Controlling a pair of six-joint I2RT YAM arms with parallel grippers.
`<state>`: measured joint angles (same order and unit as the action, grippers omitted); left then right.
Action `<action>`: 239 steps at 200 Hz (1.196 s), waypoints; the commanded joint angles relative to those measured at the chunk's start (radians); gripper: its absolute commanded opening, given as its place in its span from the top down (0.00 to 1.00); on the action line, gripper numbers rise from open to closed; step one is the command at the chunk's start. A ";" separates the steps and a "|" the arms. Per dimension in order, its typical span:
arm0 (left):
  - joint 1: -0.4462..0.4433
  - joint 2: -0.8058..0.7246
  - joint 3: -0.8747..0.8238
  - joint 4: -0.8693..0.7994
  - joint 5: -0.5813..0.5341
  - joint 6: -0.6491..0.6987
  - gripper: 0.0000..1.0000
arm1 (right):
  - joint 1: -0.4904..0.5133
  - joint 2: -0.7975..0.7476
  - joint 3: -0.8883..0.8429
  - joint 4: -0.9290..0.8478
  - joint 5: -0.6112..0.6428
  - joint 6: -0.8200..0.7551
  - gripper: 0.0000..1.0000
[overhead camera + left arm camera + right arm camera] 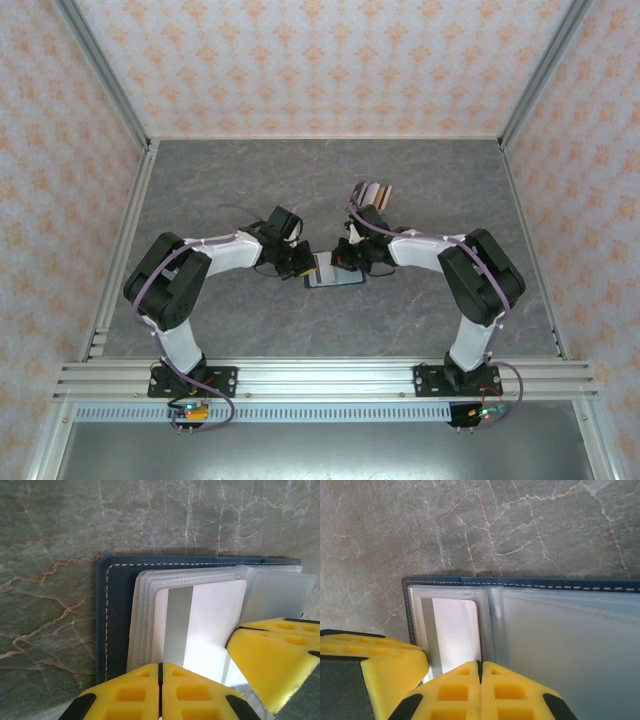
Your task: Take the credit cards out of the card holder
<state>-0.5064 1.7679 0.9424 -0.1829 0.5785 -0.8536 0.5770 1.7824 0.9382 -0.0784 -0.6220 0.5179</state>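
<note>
Closed left tool [160, 674], white card [200, 625] in open card holder [116, 630]

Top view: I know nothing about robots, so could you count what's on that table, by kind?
Robot arms, left and right: 2
Navy card holder, lying open: 1
Stack of loose cards behind it: 1
Total: 4

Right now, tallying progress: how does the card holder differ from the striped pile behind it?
The card holder is navy blue; the striped pile shows white, grey, black and tan bands. The card holder lies open with a white card in its clear sleeves; the striped pile lies loose farther back. Both rest on the table.
</note>
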 commanded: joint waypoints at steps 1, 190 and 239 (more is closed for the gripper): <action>-0.004 0.012 -0.029 -0.043 -0.057 0.028 0.92 | -0.012 -0.036 -0.028 0.013 0.016 -0.028 0.96; -0.003 0.011 -0.043 -0.031 -0.052 0.025 0.91 | -0.034 -0.039 -0.041 -0.053 -0.135 0.007 0.75; -0.003 -0.065 -0.007 -0.026 -0.005 0.047 0.82 | -0.032 -0.054 -0.058 -0.068 -0.161 0.004 0.76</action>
<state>-0.5064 1.7599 0.9321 -0.1654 0.5789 -0.8352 0.5442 1.7382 0.8772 -0.1154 -0.7578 0.5236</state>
